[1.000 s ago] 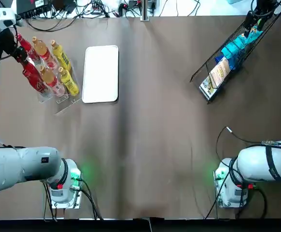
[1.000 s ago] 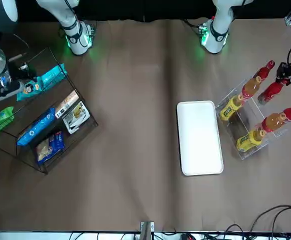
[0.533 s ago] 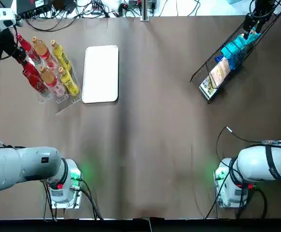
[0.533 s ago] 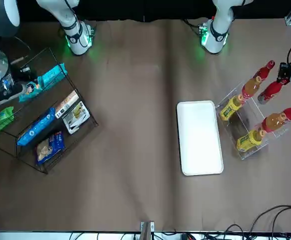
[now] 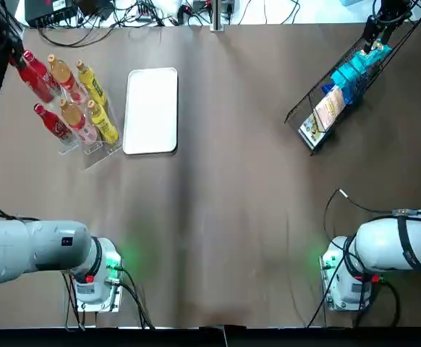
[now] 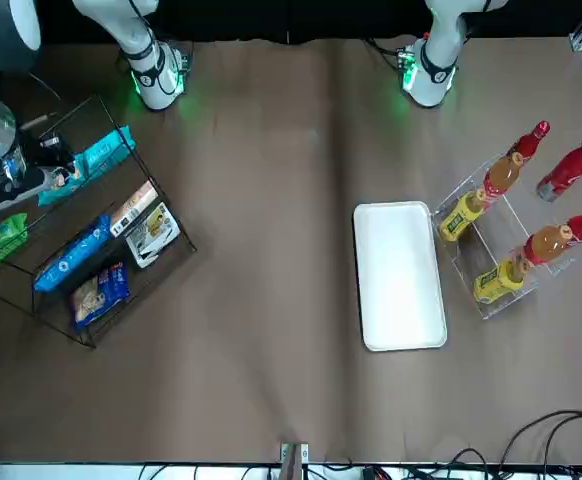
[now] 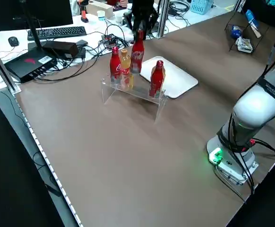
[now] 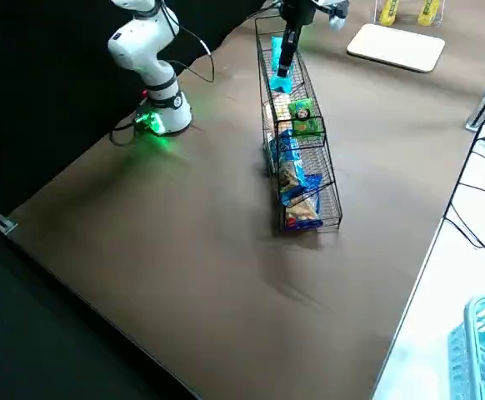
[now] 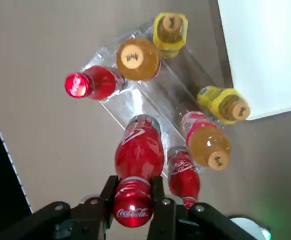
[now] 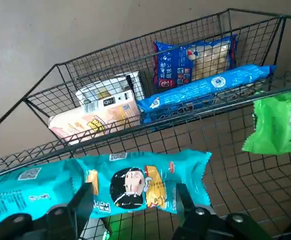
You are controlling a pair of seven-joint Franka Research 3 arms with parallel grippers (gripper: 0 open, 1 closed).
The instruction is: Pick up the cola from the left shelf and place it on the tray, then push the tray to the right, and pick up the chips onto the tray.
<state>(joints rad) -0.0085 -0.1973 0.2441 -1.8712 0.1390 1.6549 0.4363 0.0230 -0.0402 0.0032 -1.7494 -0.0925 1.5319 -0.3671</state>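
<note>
While the left gripper (image 9: 133, 192) is clamped on the neck of the cola (image 6: 568, 172) just under the cap, the bottle hangs upright, cap up. It sits higher than the other bottles and just outboard of the clear shelf (image 5: 95, 153), touching nothing.

Key relation, top view: the tray (image 5: 151, 108) lies at about 3 o'clock from the held cola, near but not adjacent. The shelf is in between, with its orange bottles (image 5: 66, 76) and yellow bottles (image 5: 103, 123) standing right on that line. Two more colas sit on the shelf.

The tray's long axis runs 12–6, so the cola approaches across the short side. My read is that there is plenty of room along 12–6 and less along the travel line.

Judgement: the move is a carry toward 3 o'clock at cap-clearing height, then a straight drop onto bare tray. The risk is clipping a yellow cap if it descends early.

The left arm is clearly the nearer one. The right gripper (image 10: 133, 197) is well apart, toward 2 to 3 o'clock on the table (image 5: 232, 217), at the wire rack (image 5: 319, 101) over a teal chips packet (image 10: 135, 182). I can't tell whether it has a grip on it.
</note>
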